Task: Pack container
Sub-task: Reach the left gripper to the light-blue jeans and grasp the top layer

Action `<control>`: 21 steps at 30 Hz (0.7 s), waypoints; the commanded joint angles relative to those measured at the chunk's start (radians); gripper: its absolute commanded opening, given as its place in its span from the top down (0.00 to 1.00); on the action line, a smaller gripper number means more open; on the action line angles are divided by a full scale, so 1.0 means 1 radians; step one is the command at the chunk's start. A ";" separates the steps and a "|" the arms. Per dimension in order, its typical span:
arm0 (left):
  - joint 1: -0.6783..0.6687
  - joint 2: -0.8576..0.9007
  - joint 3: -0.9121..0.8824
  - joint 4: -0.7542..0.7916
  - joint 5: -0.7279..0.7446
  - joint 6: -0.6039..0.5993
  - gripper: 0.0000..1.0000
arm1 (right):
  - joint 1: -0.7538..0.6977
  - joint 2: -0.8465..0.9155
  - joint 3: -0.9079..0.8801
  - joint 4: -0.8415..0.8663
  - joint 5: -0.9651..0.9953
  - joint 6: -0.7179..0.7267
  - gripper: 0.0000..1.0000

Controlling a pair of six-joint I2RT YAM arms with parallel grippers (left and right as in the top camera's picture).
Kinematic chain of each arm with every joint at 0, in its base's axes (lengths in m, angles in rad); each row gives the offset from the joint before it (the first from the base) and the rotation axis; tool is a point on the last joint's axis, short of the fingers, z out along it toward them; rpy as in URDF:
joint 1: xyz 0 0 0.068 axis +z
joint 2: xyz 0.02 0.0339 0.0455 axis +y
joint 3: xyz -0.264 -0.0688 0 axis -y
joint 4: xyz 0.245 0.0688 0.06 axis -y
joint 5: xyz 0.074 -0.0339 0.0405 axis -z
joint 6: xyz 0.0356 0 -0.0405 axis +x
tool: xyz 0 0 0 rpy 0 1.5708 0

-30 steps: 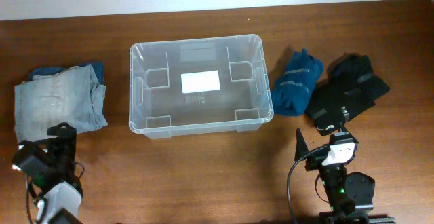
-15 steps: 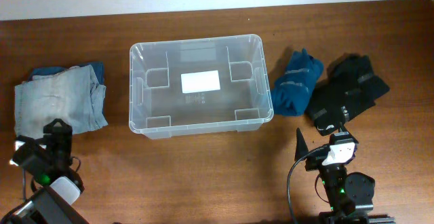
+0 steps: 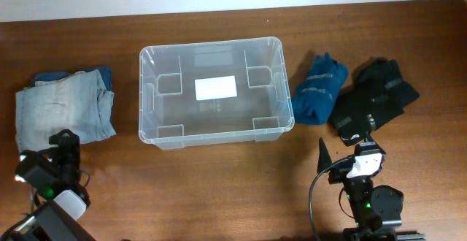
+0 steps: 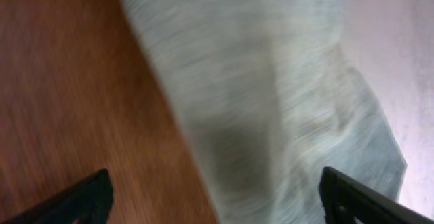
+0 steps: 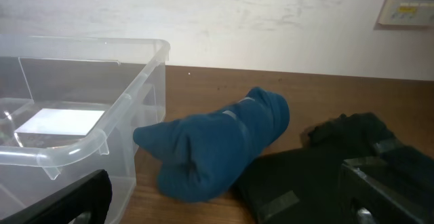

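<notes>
1. Only the left tool (image 3: 63, 139) has shifted, slightly, at the near edge of the jeans (image 3: 64, 108); it is spread and empty.
2. The container (image 3: 219, 120) sits mid-table (image 3: 219, 190), empty, with its long axis left-to-right.
3. The jeans lie to its left, so the left arm is nearer; the container is to that tool's right.
4. A blue garment (image 3: 319, 89) and a black garment (image 3: 372, 95) lie to the right, ahead of the spread right tool (image 5: 224, 203).

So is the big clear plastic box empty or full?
Empty. The large clear plastic bin holds only its own white label; the light denim jeans, blue garment and black garment lie outside it.
</notes>
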 commanded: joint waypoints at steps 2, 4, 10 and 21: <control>0.005 0.008 -0.001 0.021 -0.031 -0.058 0.01 | -0.008 -0.006 -0.008 0.000 0.009 -0.003 0.02; 0.005 0.017 -0.001 0.061 -0.058 -0.058 0.01 | -0.008 -0.006 -0.008 0.000 0.009 -0.003 0.02; 0.005 0.113 -0.001 0.225 -0.060 -0.059 0.01 | -0.008 -0.006 -0.008 0.000 0.009 -0.003 0.02; 0.005 0.211 0.008 0.438 -0.099 -0.088 0.26 | -0.008 -0.006 -0.008 0.000 0.008 -0.003 0.02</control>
